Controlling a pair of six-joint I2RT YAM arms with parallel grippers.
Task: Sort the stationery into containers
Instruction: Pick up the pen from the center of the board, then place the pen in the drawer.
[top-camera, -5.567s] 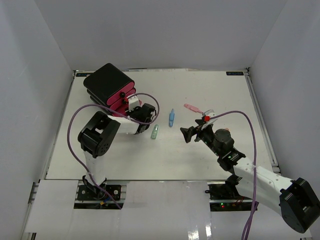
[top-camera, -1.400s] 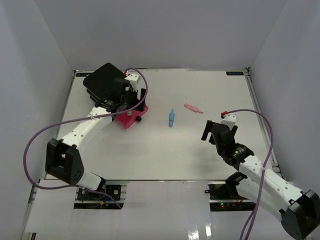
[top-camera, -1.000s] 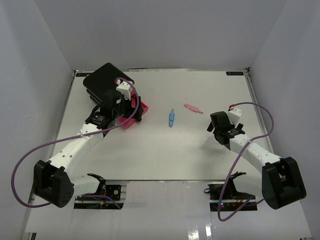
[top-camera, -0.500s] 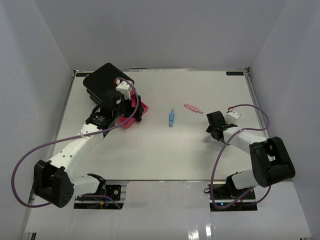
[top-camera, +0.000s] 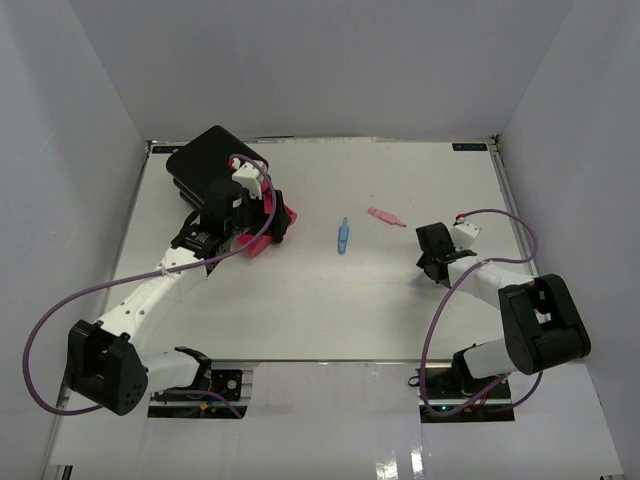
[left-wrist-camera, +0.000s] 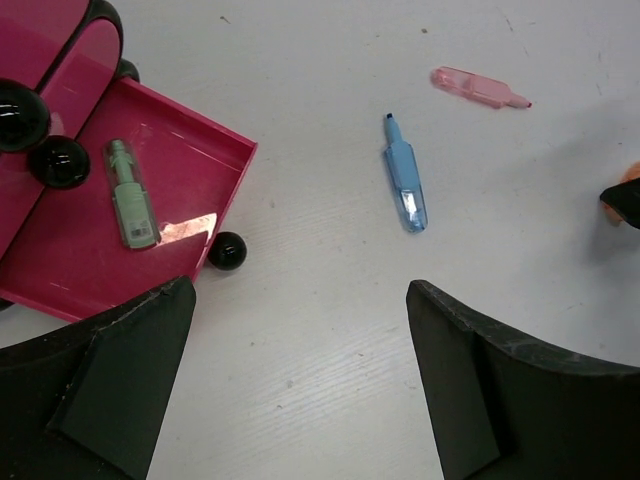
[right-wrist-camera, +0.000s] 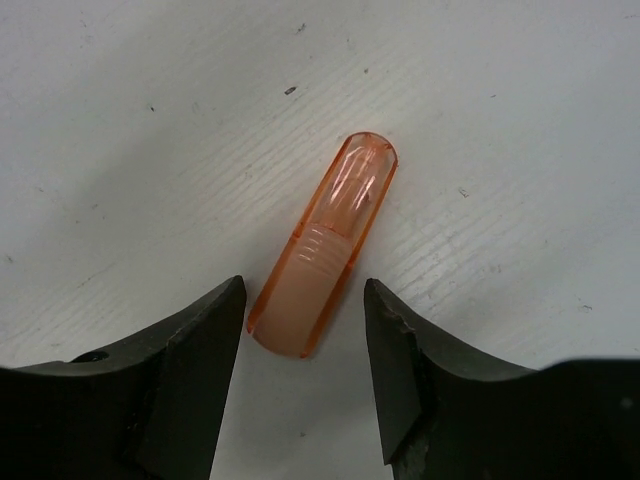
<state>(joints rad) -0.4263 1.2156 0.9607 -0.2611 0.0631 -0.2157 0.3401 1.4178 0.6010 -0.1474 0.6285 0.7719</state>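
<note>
The containers are a black box (top-camera: 215, 165) of pink drawers. Its lowest drawer (left-wrist-camera: 80, 260) is pulled out, with a pale green highlighter (left-wrist-camera: 130, 195) lying in it. My left gripper (left-wrist-camera: 300, 290) hangs open over bare table just right of that drawer. A blue pen (top-camera: 342, 236) (left-wrist-camera: 405, 180) and a pink pen (top-camera: 386, 216) (left-wrist-camera: 478, 88) lie mid-table. My right gripper (top-camera: 432, 255) (right-wrist-camera: 303, 288) is down at the table. Its jaws straddle the near end of a small orange capped piece (right-wrist-camera: 325, 245), with a thin gap on each side.
The open drawer's black knob (left-wrist-camera: 227, 250) sticks out toward the table's middle. Two closed drawers' knobs (left-wrist-camera: 58, 162) show above it. White walls enclose the table (top-camera: 330, 300) on three sides. Purple cables loop off both arms.
The right arm has folded low to the table and its jaws have narrowed around the orange piece. The left arm has risen over the open drawer's edge.
</note>
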